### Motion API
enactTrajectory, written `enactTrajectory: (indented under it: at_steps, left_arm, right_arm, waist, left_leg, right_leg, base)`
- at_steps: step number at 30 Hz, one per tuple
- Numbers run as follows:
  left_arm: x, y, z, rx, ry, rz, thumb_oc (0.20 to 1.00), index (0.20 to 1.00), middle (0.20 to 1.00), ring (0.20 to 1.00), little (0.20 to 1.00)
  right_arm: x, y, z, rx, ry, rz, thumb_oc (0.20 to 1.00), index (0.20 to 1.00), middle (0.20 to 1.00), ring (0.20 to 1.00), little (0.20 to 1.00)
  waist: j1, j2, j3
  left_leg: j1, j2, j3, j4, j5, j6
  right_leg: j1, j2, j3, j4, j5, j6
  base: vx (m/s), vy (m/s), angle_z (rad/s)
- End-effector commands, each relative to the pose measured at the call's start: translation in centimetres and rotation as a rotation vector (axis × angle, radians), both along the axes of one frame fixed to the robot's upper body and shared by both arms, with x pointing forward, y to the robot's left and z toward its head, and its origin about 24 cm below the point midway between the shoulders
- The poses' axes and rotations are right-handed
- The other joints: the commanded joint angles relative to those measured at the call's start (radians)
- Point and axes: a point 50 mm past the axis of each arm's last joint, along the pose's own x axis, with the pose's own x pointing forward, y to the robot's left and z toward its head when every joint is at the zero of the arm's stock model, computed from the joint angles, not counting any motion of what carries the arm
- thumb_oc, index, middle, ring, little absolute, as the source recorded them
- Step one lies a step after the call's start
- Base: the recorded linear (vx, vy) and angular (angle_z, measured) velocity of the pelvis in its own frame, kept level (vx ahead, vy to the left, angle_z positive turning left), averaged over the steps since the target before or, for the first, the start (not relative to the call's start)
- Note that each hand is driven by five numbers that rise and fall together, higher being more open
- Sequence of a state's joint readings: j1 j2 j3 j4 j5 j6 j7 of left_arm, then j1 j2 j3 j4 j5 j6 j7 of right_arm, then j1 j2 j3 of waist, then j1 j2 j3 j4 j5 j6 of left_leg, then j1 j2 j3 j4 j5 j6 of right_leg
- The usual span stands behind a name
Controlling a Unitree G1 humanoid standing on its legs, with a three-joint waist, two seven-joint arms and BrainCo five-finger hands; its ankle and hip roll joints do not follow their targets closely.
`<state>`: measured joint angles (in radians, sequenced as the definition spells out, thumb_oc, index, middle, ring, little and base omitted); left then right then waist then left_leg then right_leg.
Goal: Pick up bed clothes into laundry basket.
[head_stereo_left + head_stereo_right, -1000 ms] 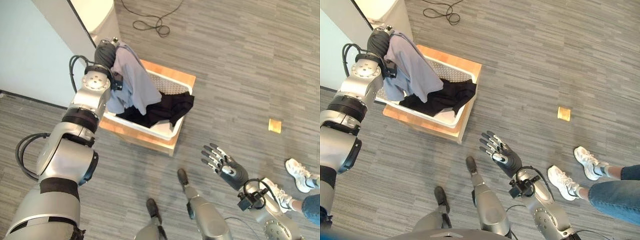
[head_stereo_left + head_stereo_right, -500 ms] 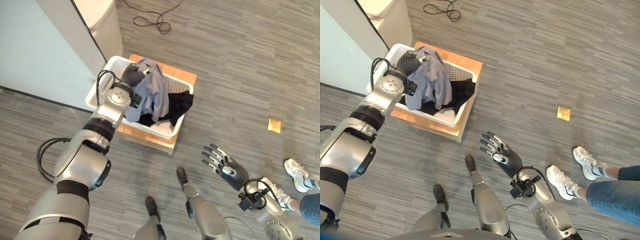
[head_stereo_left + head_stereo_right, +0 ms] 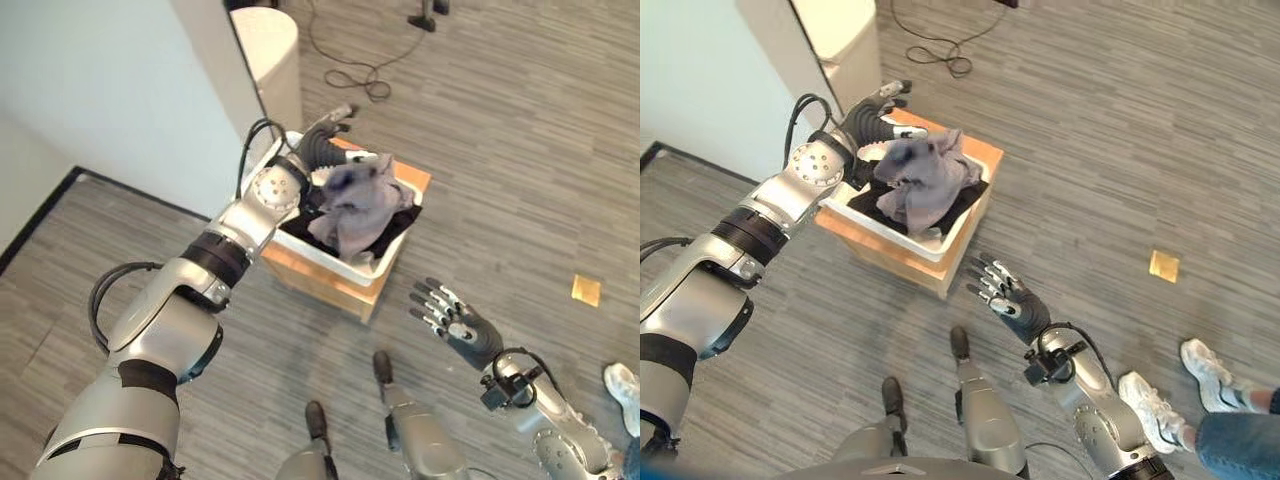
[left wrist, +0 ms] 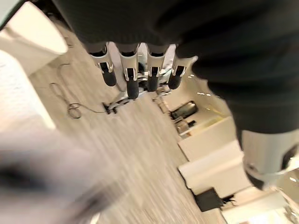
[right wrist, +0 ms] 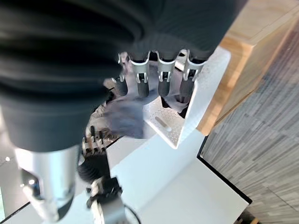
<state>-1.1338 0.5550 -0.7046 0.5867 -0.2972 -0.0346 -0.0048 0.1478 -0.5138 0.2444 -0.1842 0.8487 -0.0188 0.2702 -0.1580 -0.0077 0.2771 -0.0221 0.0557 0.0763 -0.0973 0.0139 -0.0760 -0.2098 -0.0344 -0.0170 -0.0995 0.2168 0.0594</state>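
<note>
A grey garment [image 3: 358,200] lies bunched and blurred on top of dark clothes [image 3: 866,201] in the white laundry basket [image 3: 345,265], which stands on a wooden box [image 3: 322,287]. My left hand [image 3: 322,140] hovers over the basket's far corner, open, with its fingers [image 4: 132,79] straight and nothing in them. Out over the floor in front of the basket is my right hand [image 3: 1009,297], open with spread fingers [image 5: 163,77] and empty. In the right wrist view the basket [image 5: 205,93] and the grey garment [image 5: 122,116] show beyond that hand.
A white wall panel [image 3: 120,90] and a white round bin [image 3: 272,45] stand just behind the basket. A dark cable [image 3: 352,76] loops on the floor farther back. A small yellow square [image 3: 1163,265] lies on the floor to the right, near a person's white shoes [image 3: 1210,361].
The camera has tilted. My left hand has opened and let go of the grey garment, which has dropped into the basket. The right hand has kept its open pose.
</note>
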Motion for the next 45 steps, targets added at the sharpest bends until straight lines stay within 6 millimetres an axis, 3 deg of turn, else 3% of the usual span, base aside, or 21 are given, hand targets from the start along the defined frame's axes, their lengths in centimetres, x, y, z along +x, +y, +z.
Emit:
enactTrajectory:
  at_steps: [1,5,9,11,12,13,19,22,24,26,27,28,29,31,32,34,35,37,39,43,45]
  left_arm:
    - [-0.4,0.2,0.1,-0.005,-0.024,-0.038,1.0,1.0,1.0,1.0,1.0]
    - [-2.1,1.1,-1.4,-0.14,0.029,-0.105,1.0,1.0,1.0,1.0,1.0]
    - [-5.2,4.1,-5.4,-0.357,0.127,-0.101,1.0,1.0,1.0,1.0,1.0]
    - [-8.4,8.1,-9.7,-0.51,0.194,0.035,1.0,1.0,1.0,1.0,1.0]
    - [-8.4,8.2,-9.8,-0.511,0.196,0.037,1.0,1.0,1.0,1.0,1.0]
    - [-10.9,11.1,-12.9,-0.626,0.244,0.178,1.0,1.0,1.0,1.0,1.0]
    - [-17.7,16.0,-18.3,-0.871,0.295,0.508,1.0,1.0,1.0,1.0,1.0]
    - [-19.5,16.7,-19.5,-0.931,0.29,0.613,1.0,1.0,1.0,1.0,1.0]
    - [-19.7,17.5,-18.7,-0.789,0.257,0.636,1.0,1.0,1.0,1.0,1.0]
    - [-19.7,17.8,-18.3,-0.736,0.239,0.642,1.0,1.0,1.0,1.0,1.0]
    - [-19.9,18.6,-17.4,-0.703,0.185,0.677,1.0,1.0,1.0,1.0,1.0]
    - [-19.9,18.6,-17.4,-0.703,0.185,0.677,1.0,1.0,1.0,1.0,1.0]
    - [-20.0,18.9,-16.8,-0.665,0.154,0.685,1.0,1.0,1.0,1.0,1.0]
    - [-19.9,18.9,-16.7,-0.664,0.146,0.687,1.0,1.0,1.0,1.0,1.0]
    - [-19.9,18.7,-17.2,-0.691,0.159,0.692,1.0,1.0,1.0,1.0,1.0]
    - [-19.4,18.0,-17.5,-0.701,0.179,0.667,1.0,1.0,1.0,1.0,1.0]
    - [-19.3,18.0,-17.5,-0.702,0.179,0.666,1.0,1.0,1.0,1.0,1.0]
    - [-18.3,17.3,-17.7,-0.686,0.189,0.636,1.0,1.0,1.0,1.0,1.0]
    - [-18.4,16.7,-18.2,-0.724,0.218,0.624,1.0,1.0,1.0,1.0,1.0]
    - [-19.1,15.8,-19.0,-0.789,0.252,0.614,1.0,1.0,1.0,1.0,1.0]
    - [-19.5,15.4,-20.1,-0.822,0.314,0.617,1.0,1.0,1.0,1.0,1.0]
  right_arm:
    - [-0.3,-0.6,0.7,-0.005,-0.06,-0.039,1.0,1.0,1.0,1.0,1.0]
    - [-0.2,-0.8,1.0,-0.011,-0.078,-0.05,1.0,1.0,1.0,1.0,1.0]
    - [-0.3,-0.7,1.1,-0.004,-0.088,-0.066,1.0,1.0,1.0,1.0,1.0]
    - [-0.5,-0.5,1.0,0.014,-0.087,-0.069,1.0,1.0,1.0,1.0,1.0]
    - [-0.5,-0.5,1.0,0.013,-0.085,-0.066,1.0,1.0,1.0,1.0,1.0]
    - [-0.5,-0.3,0.8,0.013,-0.084,-0.061,1.0,1.0,1.0,1.0,1.0]
    - [-0.1,-0.3,0.6,0.016,-0.089,-0.074,1.0,1.0,1.0,1.0,1.0]
    - [0.8,-0.1,1.1,-0.007,-0.125,-0.091,1.0,1.0,1.0,1.0,1.0]
    - [1.5,-0.2,1.3,-0.004,-0.136,-0.112,1.0,1.0,1.0,1.0,1.0]
    - [2.0,0.2,1.4,-0.001,-0.137,-0.112,1.0,1.0,1.0,1.0,1.0]
    - [2.0,0.5,1.3,0.001,-0.127,-0.107,1.0,1.0,1.0,1.0,1.0]
    - [2.0,0.5,1.3,0.001,-0.128,-0.107,1.0,1.0,1.0,1.0,1.0]
    - [2.2,0.8,1.4,-0.006,-0.132,-0.105,1.0,1.0,1.0,1.0,1.0]
    - [2.2,0.6,1.3,-0.006,-0.13,-0.119,1.0,1.0,1.0,1.0,1.0]
    - [2.0,0.4,1.3,0.006,-0.126,-0.129,1.0,1.0,1.0,1.0,1.0]
    - [1.6,-0.7,0.6,-0.024,-0.099,-0.15,1.0,1.0,1.0,1.0,1.0]
    - [1.6,-0.7,0.7,-0.025,-0.1,-0.151,1.0,1.0,1.0,1.0,1.0]
    - [-0.1,-3.5,0.0,-0.124,-0.071,-0.211,1.0,1.0,1.0,1.0,1.0]
    - [-1.0,-4.8,-0.3,-0.119,-0.039,-0.261,1.0,1.0,1.0,1.0,1.0]
    - [-0.5,-5.8,-0.1,-0.105,-0.043,-0.31,1.0,1.0,1.0,1.0,1.0]
    - [-0.3,-7.3,0.8,-0.144,-0.077,-0.348,1.0,1.0,1.0,1.0,1.0]
  waist:
    - [0.033,-0.023,-0.084]
    - [0.067,-0.022,-0.115]
    - [0.112,-0.027,-0.139]
    - [0.144,-0.041,-0.151]
    - [0.142,-0.04,-0.153]
    - [0.167,-0.051,-0.16]
    - [0.245,-0.069,-0.171]
    - [0.305,-0.063,-0.173]
    - [0.335,-0.053,-0.17]
    - [0.351,-0.045,-0.163]
    - [0.355,-0.032,-0.145]
    - [0.353,-0.033,-0.147]
    - [0.346,-0.021,-0.128]
    - [0.337,-0.018,-0.131]
    - [0.322,-0.013,-0.132]
    - [0.271,-0.013,-0.122]
    - [0.267,-0.011,-0.122]
    - [0.206,-0.037,-0.1]
    - [0.221,-0.058,-0.105]
    - [0.223,-0.066,-0.118]
    - [0.231,-0.084,-0.1]
  left_leg:
    - [-0.008,-0.028,-0.033,0.01,0.02,0.024]
    - [0.003,-0.037,-0.067,0.01,0.018,0.032]
    - [0.015,-0.044,-0.097,0.01,0.012,0.039]
    - [0.025,-0.048,-0.106,0.01,0.004,0.046]
    - [0.026,-0.048,-0.105,0.01,0.003,0.046]
    - [0.03,-0.05,-0.105,0.01,-0.001,0.052]
    - [0.052,-0.069,-0.13,0.01,-0.014,0.075]
    - [0.061,-0.091,-0.202,0.01,-0.011,0.093]
    - [0.072,-0.108,-0.262,0.021,-0.015,0.109]
    - [0.074,-0.138,-0.321,0.051,-0.022,0.136]
    - [0.082,-0.174,-0.392,0.085,-0.025,0.159]
    - [0.076,-0.177,-0.393,0.087,-0.021,0.16]
    - [0.078,-0.186,-0.459,0.11,-0.021,0.162]
    - [0.07,-0.19,-0.5,0.127,-0.02,0.155]
    - [0.086,-0.193,-0.568,0.132,-0.027,0.137]
    - [0.107,-0.204,-0.667,0.14,-0.026,0.12]
    - [0.105,-0.204,-0.673,0.138,-0.022,0.119]
    - [0.119,-0.231,-0.767,0.158,-0.035,0.086]
    - [0.101,-0.229,-0.803,0.17,-0.026,0.057]
    - [0.069,-0.183,-0.847,0.179,-0.022,0.016]
    - [-0.027,-0.162,-0.769,0.234,-0.005,0.013]
  right_leg:
    - [0.128,-0.054,-0.048,0.012,-0.097,0.101]
    - [0.158,-0.063,-0.073,0.012,-0.105,0.1]
    - [0.184,-0.072,-0.098,0.012,-0.115,0.096]
    - [0.198,-0.075,-0.103,0.012,-0.121,0.09]
    - [0.199,-0.075,-0.103,0.012,-0.121,0.09]
    - [0.203,-0.077,-0.105,0.012,-0.122,0.089]
    - [0.237,-0.099,-0.13,0.016,-0.124,0.092]
    - [0.248,-0.136,-0.192,0.098,-0.157,0.095]
    - [0.238,-0.174,-0.226,0.208,-0.157,0.099]
    - [0.196,-0.223,-0.227,0.375,-0.093,0.093]
    - [0.137,-0.252,-0.169,0.543,0.014,0.082]
    - [0.132,-0.255,-0.169,0.543,0.018,0.083]
    - [0.069,-0.217,-0.054,0.644,0.026,0.063]
    - [0.043,-0.174,0.013,0.628,-0.003,0.049]
    - [0.03,-0.101,0.112,0.533,-0.128,0.039]
    - [0.018,0.012,0.276,0.391,-0.21,0.048]
    - [0.022,0.01,0.271,0.381,-0.204,0.049]
    - [0.043,0.1,0.417,0.293,-0.212,0.068]
    - [0.094,0.058,0.345,0.261,-0.219,0.046]
    - [0.155,0.056,0.268,0.188,-0.213,0.022]
    - [0.188,0.054,0.204,0.16,-0.224,0.0]
  base:
    - [0.0,0.035,0.29]
    - [0.01,0.056,0.31]
    - [0.01,0.05,0.2]
    - [0.02,0.072,0.12]
    - [0.02,0.089,0.02]
    - [0.01,0.047,0.03]
    - [0.04,0.064,0.01]
    - [0.06,0.105,0.34]
    - [0.04,0.17,0.9]
    - [0.04,0.23,1.21]
    - [0.02,0.203,1.1]
    - [-0.03,0.171,1.24]
    - [-0.06,0.037,1.37]
    - [0.03,-0.048,1.52]
    - [0.19,-0.137,1.43]
    - [0.19,-0.124,1.52]
    - [0.1,-0.085,2.12]
    - [0.13,-0.193,2.06]
    - [0.04,-0.343,2.37]
    - [0.02,-0.359,1.61]
    - [-0.09,-0.31,0.81]
